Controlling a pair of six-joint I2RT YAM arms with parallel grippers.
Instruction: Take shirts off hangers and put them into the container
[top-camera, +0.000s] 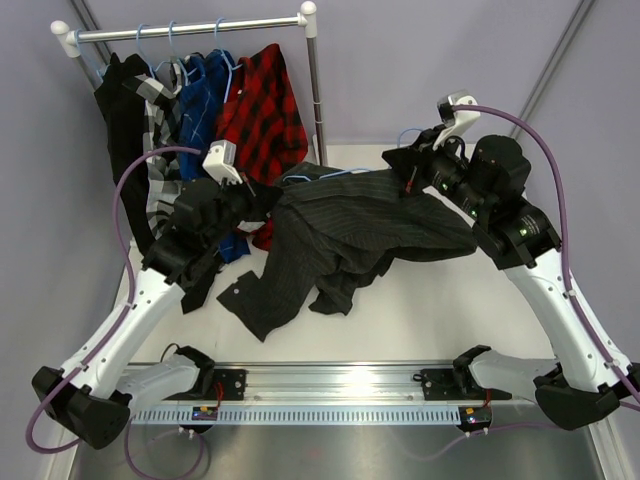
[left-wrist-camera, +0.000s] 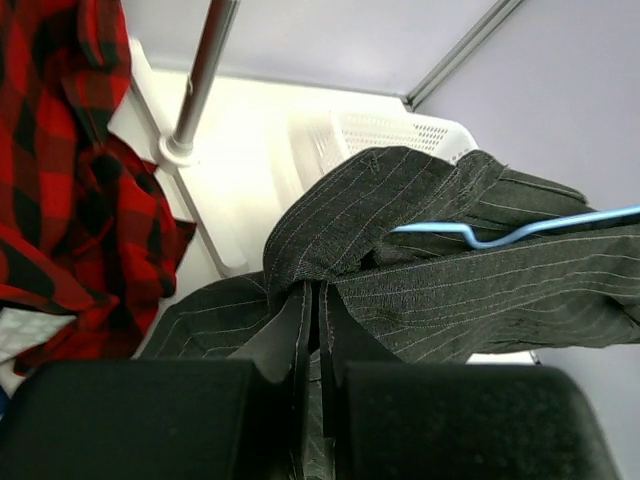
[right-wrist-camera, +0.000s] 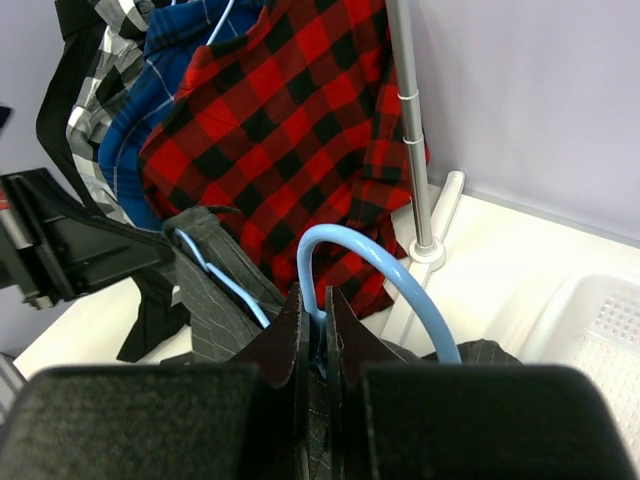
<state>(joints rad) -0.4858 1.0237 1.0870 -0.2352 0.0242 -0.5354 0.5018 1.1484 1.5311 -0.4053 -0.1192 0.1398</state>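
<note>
**One garment, two grips**

On the top view I am seeing the charcoal shirt (top-camera: 350, 235) slung between my two arms above the desk (top-camera: 430, 310), with its lower folds drooping towards the surface. From up there I cannot tell what either arm is biting on. That view alone is giving me the rail (top-camera: 190, 32) with four shirts hanging from it: the red plaid shirt (top-camera: 262, 110), the blue shirt (top-camera: 205, 110), the check shirt (top-camera: 160, 130) and the black shirt (top-camera: 120, 110).

The left wrist camera is showing the left pincer (left-wrist-camera: 318, 300) pressed together on a fold of the striped charcoal cloth. Beyond it the light-blue hanger (left-wrist-camera: 520, 232) is poking out of the shirt. The container (left-wrist-camera: 400, 130) is sitting on the desk behind the garment, near the rail's foot, and the top view is hiding it almost entirely.

The right wrist camera is showing the right pincer (right-wrist-camera: 315, 325) pinching the hanger at the base of its hook. The loop is arching up in front of the red plaid.
</note>
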